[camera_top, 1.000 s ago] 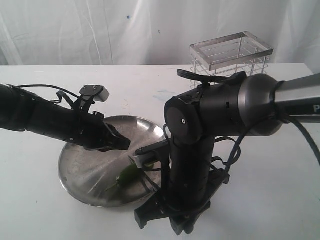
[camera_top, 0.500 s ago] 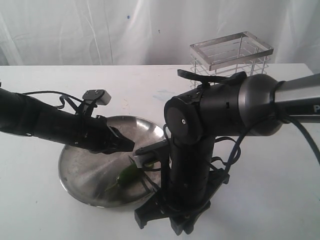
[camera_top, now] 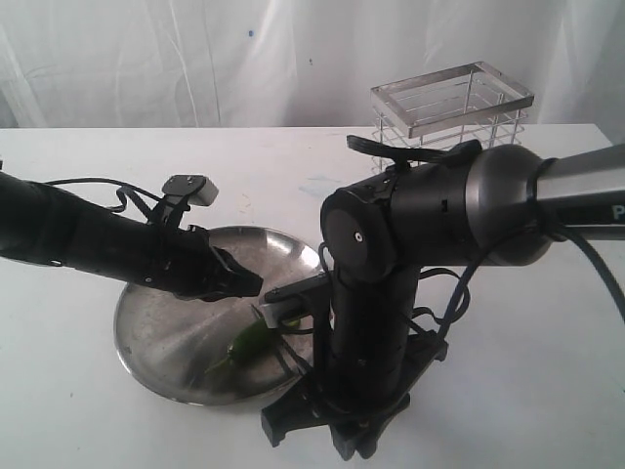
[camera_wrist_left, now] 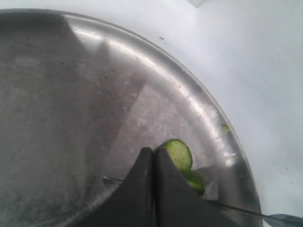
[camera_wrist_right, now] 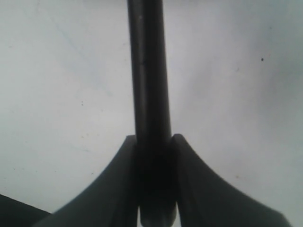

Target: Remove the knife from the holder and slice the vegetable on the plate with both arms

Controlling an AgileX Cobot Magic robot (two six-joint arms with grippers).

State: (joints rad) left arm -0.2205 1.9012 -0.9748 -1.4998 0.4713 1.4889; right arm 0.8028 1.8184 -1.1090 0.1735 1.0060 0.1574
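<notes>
**Right gripper [camera_wrist_right: 154, 138] pinches the knife [camera_wrist_right: 147, 85]; left gripper [camera_wrist_left: 153, 151] pressed together over the plate [camera_wrist_left: 57, 94]**

Exterior view: the left arm [camera_top: 88, 239] reaches in from the table's [camera_top: 547, 391] left edge. Its closed fingers point over the middle of the round steel plate. The vegetable [camera_top: 249, 342], a small green piece, lies in the plate's near-right part, close to the rim. The right arm [camera_top: 430, 220] bends down steeply at the plate's near-right edge, with its wrist low above the table beside the rim. On this arm, at the picture's right border, a pale letter "P" can be read, and the rest of the word is cut off. The wire holder [camera_top: 451, 107] stands upright toward the table's far edge on the right side, well apart from the plate.

Left wrist view: the two black fingers meet with no gap and nothing between them. Their tips sit just in front of the vegetable, whose pale cut face shows. Whether they touch it cannot be told. A thin dark edge, the knife's blade seen edge-on, crosses the plate beside the vegetable. A small green scrap [camera_wrist_left: 226, 127] sits on the rim.

Right wrist view: both fingers press against the sides of the knife's dark, straight body, which runs away from the jaws over the white table.
</notes>
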